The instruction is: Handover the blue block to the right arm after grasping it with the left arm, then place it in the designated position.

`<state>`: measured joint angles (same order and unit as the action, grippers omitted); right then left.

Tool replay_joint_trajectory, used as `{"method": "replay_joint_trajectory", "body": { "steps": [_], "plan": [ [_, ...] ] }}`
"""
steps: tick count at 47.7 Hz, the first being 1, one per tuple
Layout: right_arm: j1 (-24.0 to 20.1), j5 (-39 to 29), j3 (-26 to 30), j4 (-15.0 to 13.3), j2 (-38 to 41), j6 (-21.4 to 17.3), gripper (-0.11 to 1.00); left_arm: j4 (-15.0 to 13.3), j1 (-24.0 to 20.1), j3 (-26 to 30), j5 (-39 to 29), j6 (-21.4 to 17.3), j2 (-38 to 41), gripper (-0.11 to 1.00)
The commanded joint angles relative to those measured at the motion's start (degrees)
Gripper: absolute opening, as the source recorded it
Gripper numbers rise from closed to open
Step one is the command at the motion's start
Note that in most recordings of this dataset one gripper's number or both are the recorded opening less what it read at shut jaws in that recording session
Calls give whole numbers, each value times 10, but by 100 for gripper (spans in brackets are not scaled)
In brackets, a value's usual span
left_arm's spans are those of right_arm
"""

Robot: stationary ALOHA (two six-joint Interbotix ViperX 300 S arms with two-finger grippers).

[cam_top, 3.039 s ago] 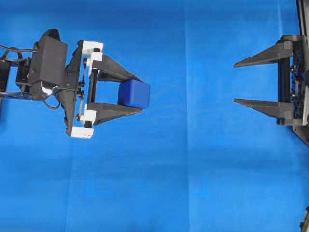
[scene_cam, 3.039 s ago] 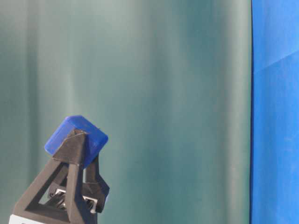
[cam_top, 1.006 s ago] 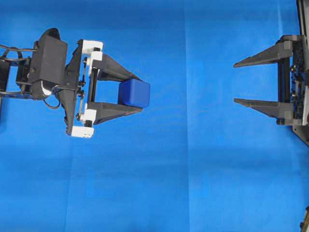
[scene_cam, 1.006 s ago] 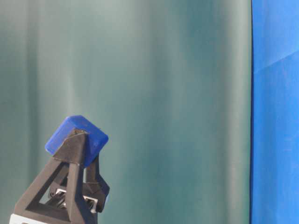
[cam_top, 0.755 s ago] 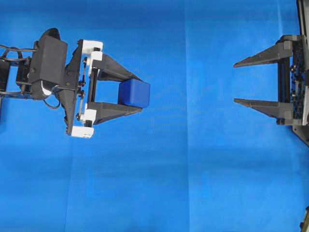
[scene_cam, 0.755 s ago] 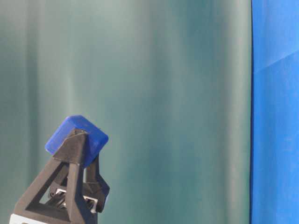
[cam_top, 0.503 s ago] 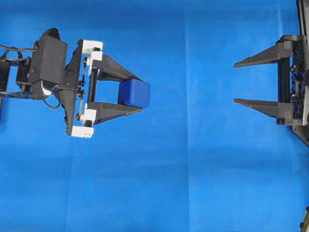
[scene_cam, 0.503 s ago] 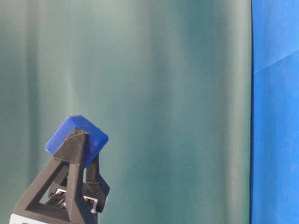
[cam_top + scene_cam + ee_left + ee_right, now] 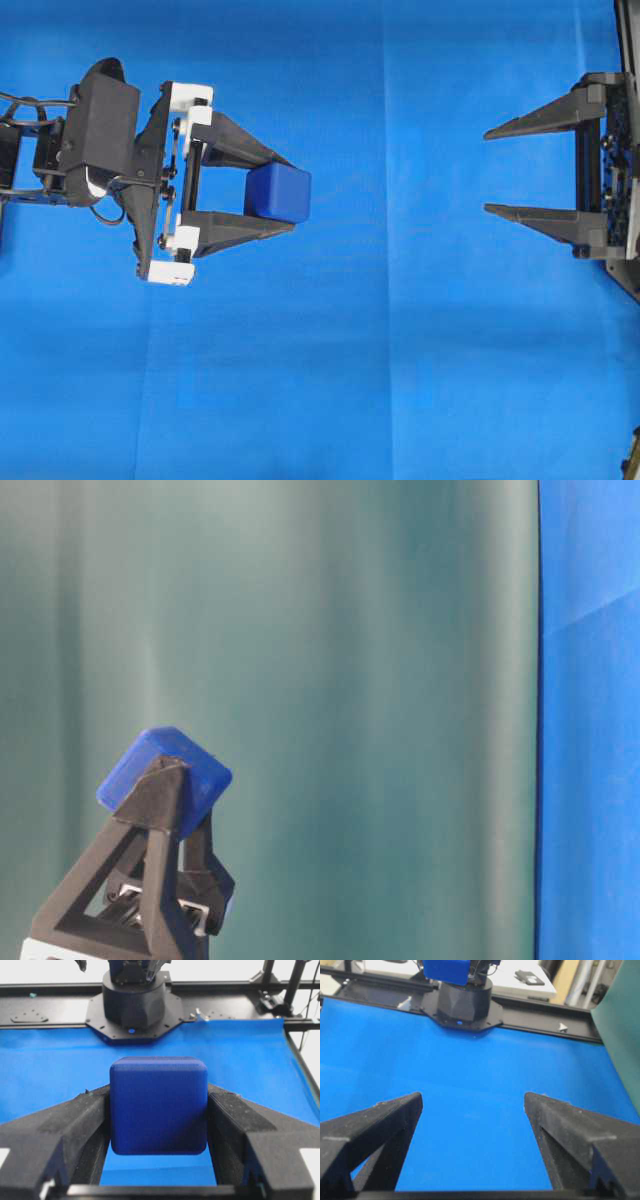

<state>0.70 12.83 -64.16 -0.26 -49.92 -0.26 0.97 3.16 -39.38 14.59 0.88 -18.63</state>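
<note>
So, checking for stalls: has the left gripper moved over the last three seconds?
No. The left gripper holds the blue block at the same spot.

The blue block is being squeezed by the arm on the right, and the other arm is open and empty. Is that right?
Not quite. The blue block is squeezed by the left end effector, the one with white brackets. The right end effector is the open, empty one. The overhead view shows it, and the left wrist view shows the block between the fingers.

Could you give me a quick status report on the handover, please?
Left gripper shut on blue block, held aloft. Right gripper open, empty, well apart. Nothing between them.
</note>
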Motion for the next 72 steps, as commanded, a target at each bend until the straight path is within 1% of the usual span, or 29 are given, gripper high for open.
{"method": "replay_joint_trajectory", "body": {
  "steps": [1, 25, 39, 42, 46, 53, 55, 56, 62, 67, 72],
  "plan": [
    [-1, 3, 16, 0, 2, -1, 96, 0, -2, 5, 3, 0, -11, 49],
    [-1, 5, 16, 1, 5, -1, 96, 0, -2, 4, 3, 0, -11, 49],
    [-1, 5, 26, -5, 4, 4, 96, 0, -2, 4, 3, 0, -11, 49],
    [-1, 4, 26, -11, 4, 4, 96, 0, -2, 4, 3, 0, -11, 49],
    [-4, 3, 27, -26, 5, 5, 96, 0, -2, 3, 3, 0, -11, 49],
    [-6, 2, 28, -76, 3, 26, 96, 0, -2, 3, 3, 0, -11, 49],
    [-7, 2, 29, -93, 2, 37, 96, 0, -2, 3, 3, 1, -11, 49],
    [-6, 2, 29, -106, 2, 44, 96, 0, -2, 3, 3, 1, -11, 49],
    [-6, 1, 28, -156, 4, 79, 95, 0, -2, 3, 1, 2, -11, 49],
    [-6, 1, 29, -192, 4, 114, 95, -1, -2, 3, 0, 2, -12, 49],
    [-6, 1, 28, -214, 3, 151, 95, 0, -2, 3, 0, 2, -11, 49]
  ]
}}
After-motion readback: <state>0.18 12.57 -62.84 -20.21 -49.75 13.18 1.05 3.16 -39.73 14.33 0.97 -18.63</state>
